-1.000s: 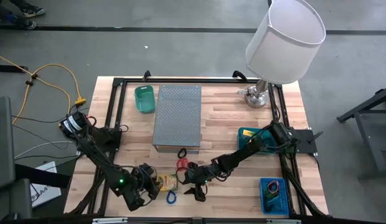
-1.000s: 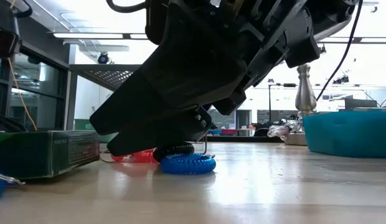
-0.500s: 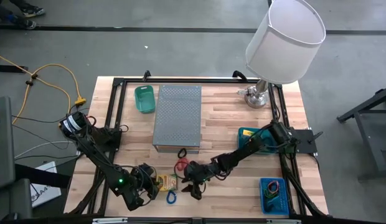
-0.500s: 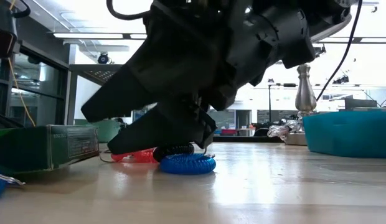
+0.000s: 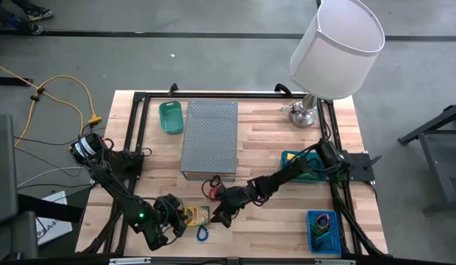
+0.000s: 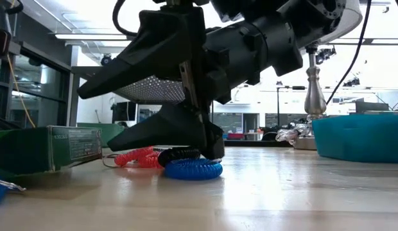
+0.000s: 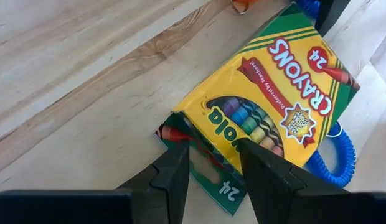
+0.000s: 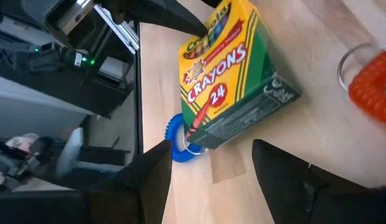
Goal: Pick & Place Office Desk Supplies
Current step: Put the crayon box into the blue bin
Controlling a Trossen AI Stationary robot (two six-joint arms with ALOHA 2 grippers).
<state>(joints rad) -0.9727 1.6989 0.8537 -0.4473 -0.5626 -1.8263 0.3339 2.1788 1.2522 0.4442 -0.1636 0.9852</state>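
Note:
A yellow-green crayon box lies flat on the table near its near edge. A blue coil lies just nearer the edge. A red coil and a black coil lie beyond it. My left gripper is open at the box's left end. My right gripper is half open just right of the box, pointing at it and slanting down over the coils. My left gripper's fingers stand over the crayon box's flap end, coming slanting down from the table's left. I cannot tell whether they touch it. The box lies flat on the table.
A grey perforated metal box and a green tray sit farther back. The lamp stands at the far right corner. A teal bin and a blue bin holding bands lie to the right.
My right gripper has moved slightly toward the far edge. It has turned from pointing at the near edge to pointing left, and its fingers are still half open.

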